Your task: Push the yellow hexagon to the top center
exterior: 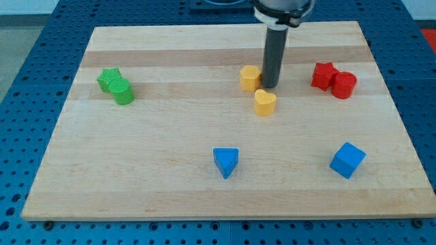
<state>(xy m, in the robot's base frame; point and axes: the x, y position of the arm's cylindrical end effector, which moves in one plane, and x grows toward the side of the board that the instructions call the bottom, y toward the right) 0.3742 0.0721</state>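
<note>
The yellow hexagon (250,77) sits on the wooden board (170,156) just above the middle, a little right of centre. My tip (270,86) stands right beside it, on its right side, touching or nearly touching. A yellow heart-shaped block (265,102) lies just below my tip and below-right of the hexagon.
A green star (108,79) and a green cylinder (123,92) touch at the view's left. A red star (324,75) and a red cylinder (344,85) touch at the right. A blue triangle (225,162) lies at bottom centre, a blue cube (347,160) at bottom right.
</note>
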